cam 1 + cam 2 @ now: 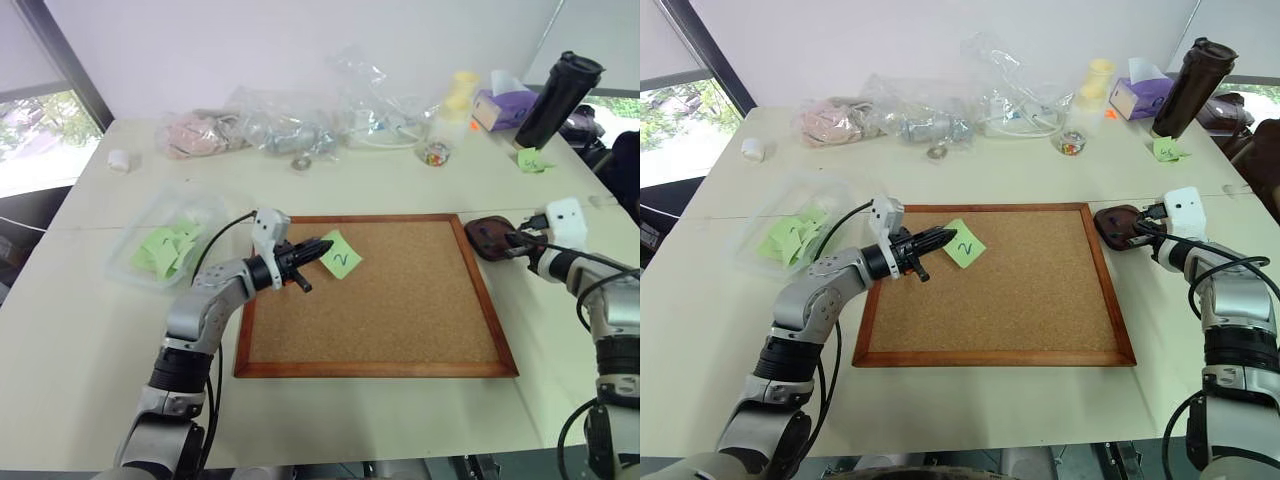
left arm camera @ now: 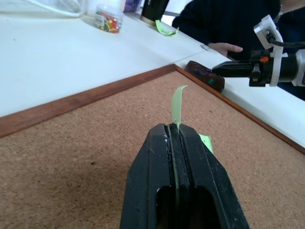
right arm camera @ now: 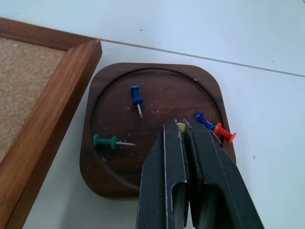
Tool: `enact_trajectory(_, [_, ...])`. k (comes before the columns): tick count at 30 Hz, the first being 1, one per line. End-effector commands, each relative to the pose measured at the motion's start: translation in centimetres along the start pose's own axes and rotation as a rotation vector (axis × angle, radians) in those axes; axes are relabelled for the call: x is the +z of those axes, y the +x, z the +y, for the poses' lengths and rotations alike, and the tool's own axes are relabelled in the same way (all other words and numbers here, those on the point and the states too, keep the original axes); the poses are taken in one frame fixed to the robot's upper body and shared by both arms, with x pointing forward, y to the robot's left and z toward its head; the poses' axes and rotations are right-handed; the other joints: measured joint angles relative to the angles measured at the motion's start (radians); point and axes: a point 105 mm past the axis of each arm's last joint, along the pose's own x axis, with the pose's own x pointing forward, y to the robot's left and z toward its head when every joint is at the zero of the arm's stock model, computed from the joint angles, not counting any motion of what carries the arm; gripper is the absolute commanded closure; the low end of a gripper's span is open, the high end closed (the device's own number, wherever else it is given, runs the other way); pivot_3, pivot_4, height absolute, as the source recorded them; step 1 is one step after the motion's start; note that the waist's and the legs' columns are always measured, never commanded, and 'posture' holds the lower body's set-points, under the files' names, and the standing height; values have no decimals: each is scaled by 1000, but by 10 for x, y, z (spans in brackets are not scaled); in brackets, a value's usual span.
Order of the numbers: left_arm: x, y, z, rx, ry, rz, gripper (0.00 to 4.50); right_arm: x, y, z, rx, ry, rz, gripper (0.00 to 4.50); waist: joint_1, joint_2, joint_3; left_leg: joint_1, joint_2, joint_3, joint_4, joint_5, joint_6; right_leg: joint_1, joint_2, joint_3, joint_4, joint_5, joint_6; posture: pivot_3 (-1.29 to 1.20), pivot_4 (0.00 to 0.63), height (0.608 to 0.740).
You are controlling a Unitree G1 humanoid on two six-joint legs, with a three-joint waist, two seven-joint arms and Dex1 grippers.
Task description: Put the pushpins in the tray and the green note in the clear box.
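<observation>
My left gripper (image 1: 322, 245) is shut on the edge of the green note (image 1: 341, 256), held just above the cork board's far-left part; a "2" shows on the note. In the left wrist view the note (image 2: 178, 102) stands up from between the closed fingers. To the right of the board, my right gripper (image 3: 182, 127) hangs over the dark-brown tray (image 3: 107, 76), its tips pinching a yellow pushpin (image 3: 181, 128). Several pushpins lie in the tray: two blue ones (image 3: 137, 98), a green one (image 3: 106, 141) and a red one (image 3: 224, 132). At the left stands the clear box (image 1: 160, 247).
The wood-framed cork board (image 1: 375, 300) fills the table's middle. The clear box holds several green notes. Plastic bags (image 1: 290, 125), a jar of coloured bits (image 1: 433, 153), a tissue box (image 1: 505, 105) and a black tumbler (image 1: 556, 100) line the back. A person's hand (image 2: 226, 47) rests beyond the tray.
</observation>
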Motion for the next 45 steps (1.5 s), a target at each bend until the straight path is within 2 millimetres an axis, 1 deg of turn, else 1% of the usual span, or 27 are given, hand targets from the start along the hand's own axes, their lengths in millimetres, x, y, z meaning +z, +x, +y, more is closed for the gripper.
enact_trajectory(1, [12, 1, -5, -13, 44, -41, 4500, 9, -1, -1, 13, 15, -46, 3087, 0, 0, 0, 0, 0, 0, 0, 0, 0, 0, 0, 0, 0, 0, 0, 0, 150, 740])
enact_trajectory(7, [10, 1, -4, -6, 39, -37, 4500, 13, -1, 3, 30, 20, -65, 30, -1, 0, 0, 0, 0, 0, 0, 0, 0, 0, 0, 0, 0, 0, 0, 0, 150, 740])
enact_trajectory(11, [10, 1, -4, -5, 38, -36, 4500, 21, -4, 5, 36, 16, -93, 30, -2, 0, 0, 0, 0, 0, 0, 0, 0, 0, 0, 0, 0, 0, 0, 0, 150, 740])
enact_trajectory(12, [10, 1, -4, -4, 39, -35, 4500, 27, -6, 5, 39, 18, -111, 30, -1, 0, 0, 0, 0, 0, 0, 0, 0, 0, 0, 0, 0, 0, 0, 0, 150, 740])
enact_trajectory(14, [10, 0, -3, -2, 41, -34, 4500, 48, -15, 7, 56, 18, -171, 30, -1, 0, 0, 0, 0, 0, 0, 0, 0, 0, 0, 0, 0, 0, 0, 0, 150, 740])
enact_trajectory(16, [11, -1, -3, 0, 47, -35, 4500, 73, -28, 16, 112, 13, -236, 30, 0, 0, 0, 0, 0, 0, 0, 0, 0, 0, 0, 0, 0, 0, 0, 0, 150, 740])
enact_trajectory(17, [13, -1, -2, 2, 46, -39, 4500, 82, -33, 22, 138, 9, -259, 30, 0, 0, 0, 0, 0, 0, 0, 0, 0, 0, 0, 0, 0, 0, 0, 0, 150, 740])
enact_trajectory(18, [14, -2, -2, 4, 44, -44, 4500, 92, -38, 33, 189, 21, -277, 30, 0, 0, 0, 0, 0, 0, 0, 0, 0, 0, 0, 0, 0, 0, 0, 0, 150, 740])
enact_trajectory(20, [16, -2, -3, 6, 42, -48, 4500, 102, -45, 60, 305, 23, -289, 30, 0, 0, 0, 0, 0, 0, 0, 0, 0, 0, 0, 0, 0, 0, 0, 0, 150, 740])
enact_trajectory(22, [20, -2, -3, 7, 49, -54, 4500, 108, -59, 105, 516, 2, -286, 30, 0, 0, 0, 0, 0, -1, 0, 0, 0, 0, 0, 0, 0, 0, 0, 0, 150, 740])
enact_trajectory(23, [24, -2, -3, 13, 57, -60, 4500, 107, -69, 127, 629, -44, -282, 30, 0, 0, 0, 0, 0, -1, 0, 0, 0, 0, 0, 0, 0, 0, 0, 0, 150, 740])
enact_trajectory(24, [27, -3, -2, 22, 64, -66, 4500, 106, -78, 144, 715, -94, -280, 30, 0, 0, 0, 0, 1, -1, 0, 0, 0, 0, 0, 0, 0, 0, 0, 0, 150, 740])
enact_trajectory(25, [33, -6, -1, 36, 69, -79, 4500, 104, -83, 158, 785, -111, -264, 30, 1, 0, 0, 0, 1, -1, 0, 0, 0, 0, 0, 0, 0, 0, 0, 0, 150, 740])
enact_trajectory(27, [46, -12, 0, 73, 90, -105, 4500, 97, -92, 179, 888, -156, -238, 30, 2, 0, 0, -1, 1, -1, 0, 0, 0, 0, 0, 0, 0, 0, 0, 0, 150, 740])
enact_trajectory(29, [59, -19, 4, 118, 107, -135, 4500, 93, -96, 191, 950, -177, -233, 30, 3, 0, 0, -1, 0, -1, 0, 0, 0, 0, 0, 0, 0, 0, 0, 0, 150, 740])
enact_trajectory(31, [82, -31, 11, 196, 143, -187, 4500, 91, -94, 197, 970, -179, -238, 30, 3, -1, 0, -1, 0, -1, 0, 0, 0, 0, 0, 0, 0, 0, 0, 0, 150, 740])
enact_trajectory(33, [110, -56, 26, 327, 152, -278, 4500, 88, -90, 202, 979, -181, -243, 30, 1, -1, 1, -1, 0, -1, 0, 0, 0, 0, 0, 0, 0, 0, 0, 0, 150, 740])
enact_trajectory(34, [119, -70, 34, 393, 156, -307, 4500, 86, -89, 206, 983, -181, -246, 30, 1, -1, 1, -1, 1, -1, 0, 0, 0, 0, 0, 0, 0, 0, 0, 0, 150, 740])
enact_trajectory(35, [128, -88, 45, 474, 172, -324, 4500, 84, -88, 209, 991, -178, -246, 30, -2, -1, 1, -1, 1, -1, 0, 0, 0, -1, 0, 0, 0, 0, 0, 0, 150, 740])
enact_trajectory(36, [133, -101, 52, 524, 184, -330, 4500, 83, -87, 211, 996, -176, -246, 30, -7, -1, 1, 0, 1, -1, -1, 0, 0, -1, 0, 0, 0, 0, 0, 0, 150, 740])
enact_trajectory(37, [139, -131, 70, 638, 189, -344, 4500, 80, -84, 214, 1005, -172, -237, 30, -9, -1, 1, 0, 2, -1, -1, 0, 0, -1, 0, 0, 0, 0, 0, 0, 150, 740])
enact_trajectory(38, [141, -158, 85, 735, 190, -343, 4500, 76, -81, 215, 1010, -180, -215, 30, -13, -1, 1, 0, 2, -1, -2, 0, 0, -2, 0, 0, 0, 0, 0, 0, 150, 740])
enact_trajectory(39, [139, -177, 96, 806, 186, -337, 4500, 73, -78, 216, 1007, -201, -198, 30, -16, -1, 1, 0, 2, -1, -2, 0, 0, -2, 1, 0, 0, 0, 0, 0, 150, 740])
enact_trajectory(40, [135, -190, 103, 848, 193, -315, 4500, 72, -76, 216, 1007, -212, -191, 30, -19, -1, 0, 0, 2, -1, -2, 0, 0, -2, 1, 0, 0, 0, 0, 0, 150, 740])
enact_trajectory(41, [132, -194, 106, 860, 199, -297, 4500, 73, -75, 215, 1006, -218, -189, 30, -21, -1, 0, 0, 2, -1, -2, 0, 0, -2, 1, 0, 0, 0, 0, 0, 150, 740])
enact_trajectory(42, [123, -196, 110, 863, 208, -255, 4500, 75, -74, 215, 1008, -220, -196, 30, -20, -1, 0, 0, 1, -1, -2, 0, 0, -2, 1, 0, 0, 0, 0, 0, 150, 740])
enact_trajectory(45, [103, -198, 118, 853, 206, -171, 4500, 79, -73, 214, 1010, -225, -207, 30, 4, -1, 1, 0, -1, -2, 0, 0, 0, 0, -1, -1, -1, 0, 0, 0, 150, 740])
